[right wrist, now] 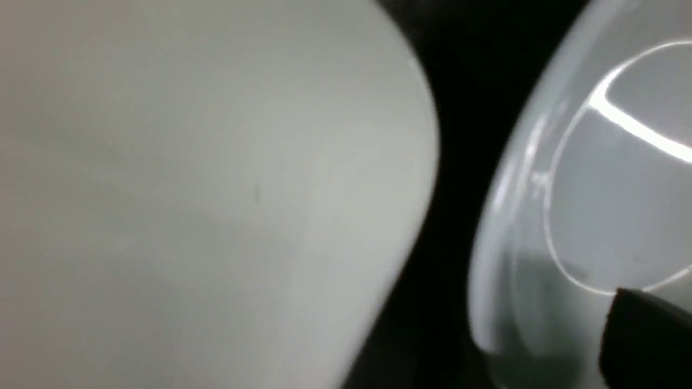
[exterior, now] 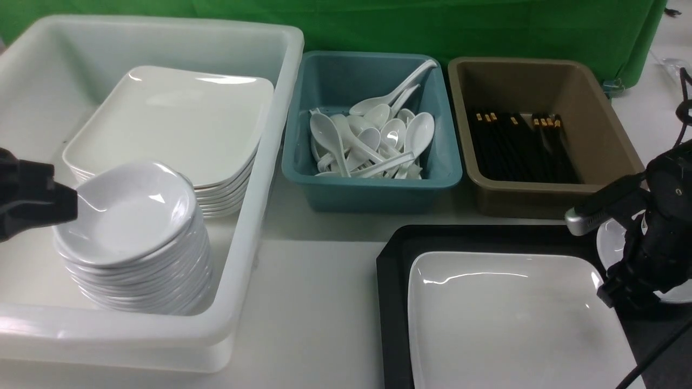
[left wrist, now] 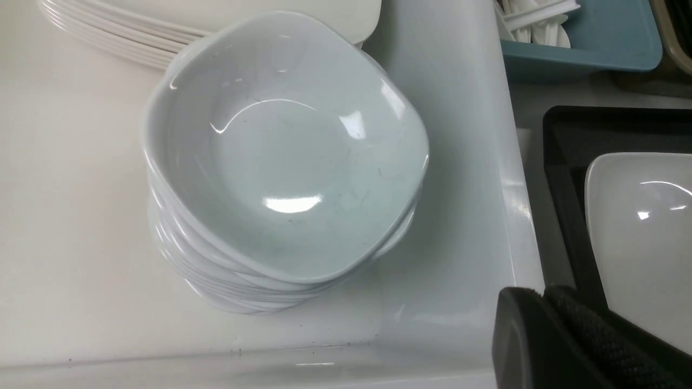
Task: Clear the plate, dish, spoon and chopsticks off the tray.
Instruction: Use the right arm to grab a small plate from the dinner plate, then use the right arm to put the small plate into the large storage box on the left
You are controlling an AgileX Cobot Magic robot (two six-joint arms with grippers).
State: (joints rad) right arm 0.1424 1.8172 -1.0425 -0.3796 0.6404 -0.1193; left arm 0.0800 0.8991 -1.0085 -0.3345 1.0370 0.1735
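The large white plate [exterior: 508, 319] lies on the black tray [exterior: 394, 281] at the front right. A small white dish [exterior: 613, 246] sits on the tray's right side, mostly behind my right arm. My right gripper [exterior: 613, 289] is down at that dish's near rim. The right wrist view shows one black fingertip [right wrist: 649, 340] over the inside of the dish [right wrist: 594, 189], with the other finger out of frame. My left gripper [left wrist: 540, 294] hangs shut and empty over the white tub. The spoon and chopsticks are not in view on the tray.
The white tub [exterior: 259, 216] holds a stack of small dishes [exterior: 130, 227] and a stack of large plates [exterior: 178, 124]. Behind the tray stand a teal tub [exterior: 373, 183] of white cutlery and a brown tub [exterior: 600, 140] with black sticks.
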